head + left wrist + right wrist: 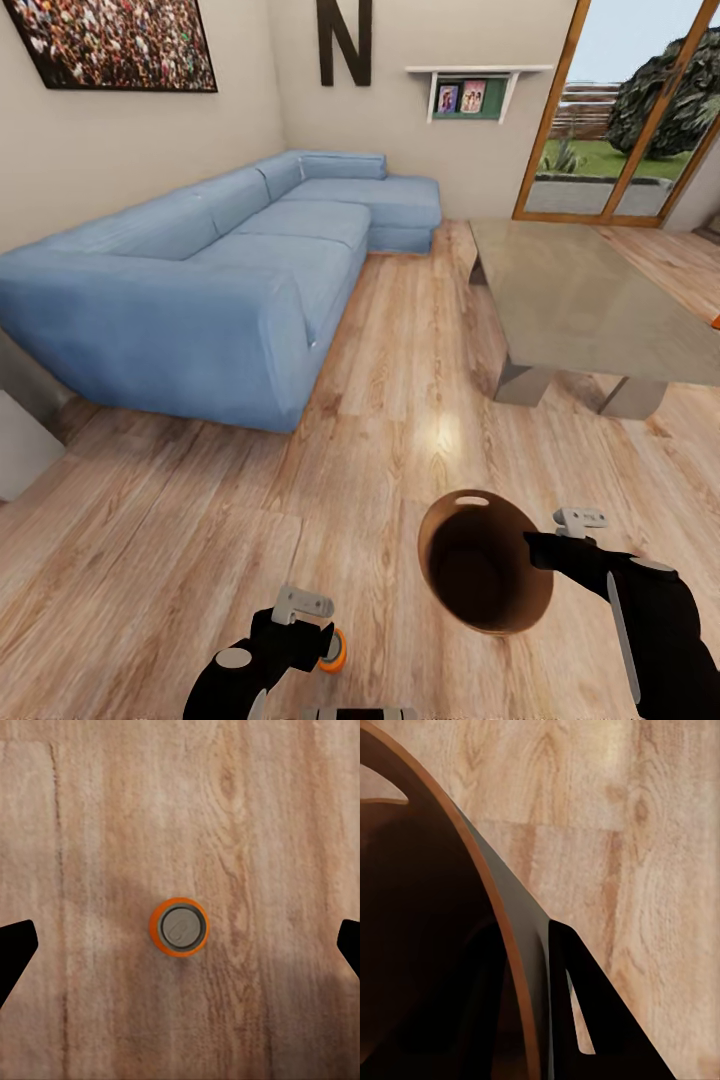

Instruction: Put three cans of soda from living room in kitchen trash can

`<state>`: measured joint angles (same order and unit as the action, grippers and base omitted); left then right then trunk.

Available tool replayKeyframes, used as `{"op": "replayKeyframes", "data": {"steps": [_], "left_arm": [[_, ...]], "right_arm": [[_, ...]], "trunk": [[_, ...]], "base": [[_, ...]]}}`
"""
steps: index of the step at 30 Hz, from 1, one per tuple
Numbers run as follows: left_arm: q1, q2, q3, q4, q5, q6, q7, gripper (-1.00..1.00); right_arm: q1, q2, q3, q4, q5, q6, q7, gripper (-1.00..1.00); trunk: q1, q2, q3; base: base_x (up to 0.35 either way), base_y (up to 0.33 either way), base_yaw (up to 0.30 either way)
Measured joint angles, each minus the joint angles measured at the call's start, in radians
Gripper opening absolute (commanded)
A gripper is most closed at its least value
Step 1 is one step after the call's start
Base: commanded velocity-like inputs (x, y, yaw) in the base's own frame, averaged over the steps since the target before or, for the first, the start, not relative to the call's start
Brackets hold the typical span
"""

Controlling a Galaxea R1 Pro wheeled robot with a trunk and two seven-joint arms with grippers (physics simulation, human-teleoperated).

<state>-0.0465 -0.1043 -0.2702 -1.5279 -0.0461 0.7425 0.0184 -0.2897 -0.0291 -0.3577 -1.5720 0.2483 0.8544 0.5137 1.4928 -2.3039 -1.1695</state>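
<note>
I stand in the living room on a wood floor [400,400], with the blue sectional sofa [200,290] to my left and the low grey coffee desk [590,300] ahead on my right. My right hand [545,548] is clamped on the rim of the brown trash can [485,562], one finger inside the wall and one outside, and holds it tilted above the floor. My left hand [318,640] hangs low. Its wrist camera looks straight down on an orange soda can [178,926] seen end-on between its fingers [15,952], which stand wide apart, well clear of the can. To grasp well, I judge I should keep the can centred and close evenly on its sides. A sliver of orange shows at the desk's far right edge [715,321]; what it is I cannot tell. Open floor lies between sofa and desk.
</note>
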Motion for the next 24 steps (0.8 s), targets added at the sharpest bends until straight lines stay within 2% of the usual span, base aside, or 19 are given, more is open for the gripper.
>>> {"op": "replayKeyframes", "data": {"steps": [10,24], "left_arm": [[0.000,0.000,0.000,0.000,0.000,0.000,0.000,1.00],[0.000,0.000,0.000,0.000,0.000,0.000,0.000,1.00]], "right_arm": [[0.000,0.001,0.000,0.000,-0.003,0.007,0.000,-1.00],[0.000,0.000,0.000,0.000,0.002,0.011,-0.001,-1.00]], "trunk": [[0.000,0.000,-0.007],[0.000,0.000,-0.007]], "base": [[0.000,0.000,-0.026],[0.000,0.000,-0.258]]}}
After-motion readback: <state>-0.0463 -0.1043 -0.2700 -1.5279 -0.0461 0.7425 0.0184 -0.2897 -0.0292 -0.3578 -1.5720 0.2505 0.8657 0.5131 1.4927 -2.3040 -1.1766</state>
